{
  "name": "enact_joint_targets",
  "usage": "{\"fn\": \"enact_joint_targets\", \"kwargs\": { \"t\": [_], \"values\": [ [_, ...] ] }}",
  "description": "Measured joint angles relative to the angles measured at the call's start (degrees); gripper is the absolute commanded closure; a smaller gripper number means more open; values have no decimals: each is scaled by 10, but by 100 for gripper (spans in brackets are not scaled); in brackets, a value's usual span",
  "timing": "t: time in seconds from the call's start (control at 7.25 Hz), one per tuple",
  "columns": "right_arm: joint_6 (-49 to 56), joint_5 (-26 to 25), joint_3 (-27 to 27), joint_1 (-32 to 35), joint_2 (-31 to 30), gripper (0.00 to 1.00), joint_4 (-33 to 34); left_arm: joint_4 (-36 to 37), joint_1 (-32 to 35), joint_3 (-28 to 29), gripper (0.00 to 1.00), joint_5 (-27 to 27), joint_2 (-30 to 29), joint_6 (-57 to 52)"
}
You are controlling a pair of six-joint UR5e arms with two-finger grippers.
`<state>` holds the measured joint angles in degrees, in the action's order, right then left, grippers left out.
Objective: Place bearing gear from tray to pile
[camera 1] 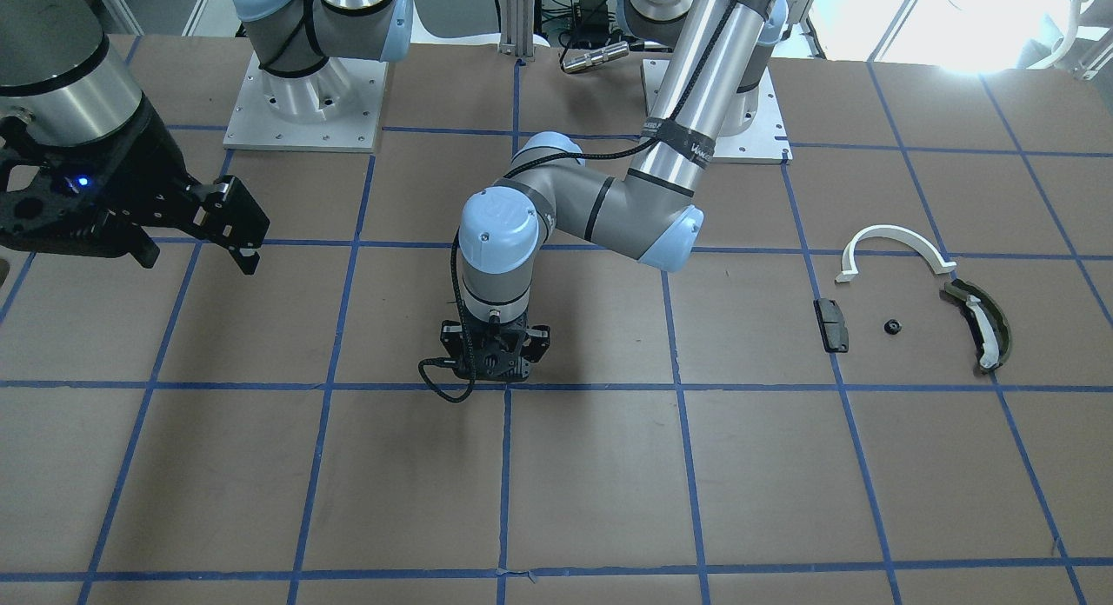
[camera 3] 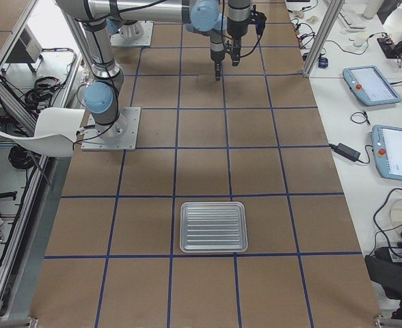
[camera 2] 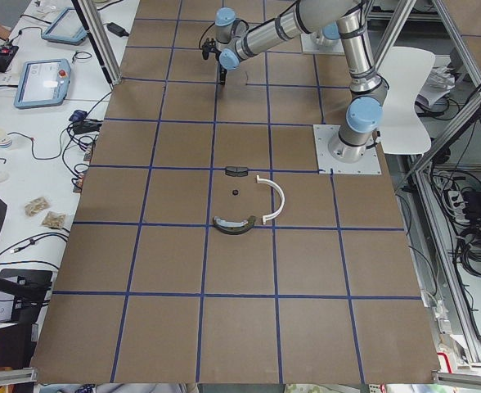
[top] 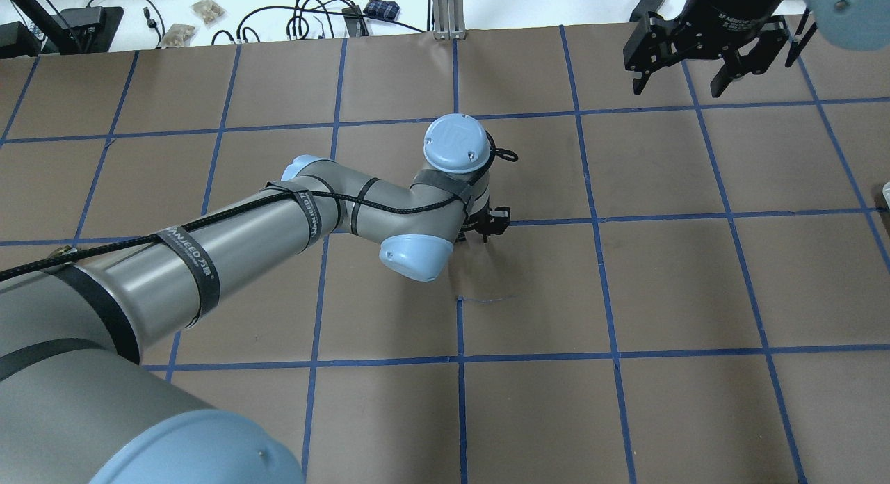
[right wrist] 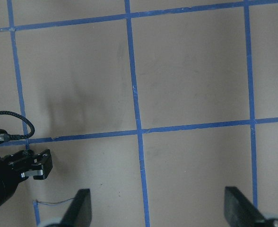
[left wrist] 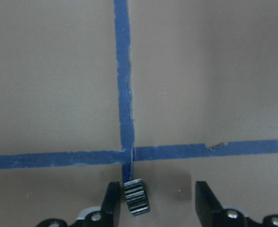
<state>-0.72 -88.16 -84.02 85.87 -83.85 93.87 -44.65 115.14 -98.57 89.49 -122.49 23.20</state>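
A small toothed bearing gear stands on edge on the paper just below a blue tape crossing. It sits between the open fingers of my left gripper, close beside one finger. That gripper points straight down at mid-table. The pile lies apart from it: a white half-ring arc, an olive-green curved piece, a black block and a small black round part. The ridged metal tray shows nothing on it. My right gripper is open and empty, raised high.
The table is brown paper with a blue tape grid. The left arm's wrist hangs over the middle of the table. Tablets and cables lie on the side bench beyond the table edge.
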Motion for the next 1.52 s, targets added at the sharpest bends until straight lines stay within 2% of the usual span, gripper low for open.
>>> {"fn": "enact_joint_targets", "kwargs": {
  "t": [0.14, 0.41, 1.1, 1.38, 1.52],
  "values": [
    [0, 0, 0, 0, 0, 0, 0, 0, 0, 0, 87, 0, 0, 0],
    [0, 0, 0, 0, 0, 0, 0, 1, -1, -2, 100, -1, 2, 0],
    [-1, 0, 0, 0, 0, 0, 1, -5, -6, 1, 100, 8, 7, -2],
    [-1, 0, 0, 0, 0, 0, 1, -38, -31, 8, 100, 22, 21, -23],
    [-1, 0, 0, 0, 0, 0, 1, -52, -59, 6, 100, 29, 35, -68]
  ]
}}
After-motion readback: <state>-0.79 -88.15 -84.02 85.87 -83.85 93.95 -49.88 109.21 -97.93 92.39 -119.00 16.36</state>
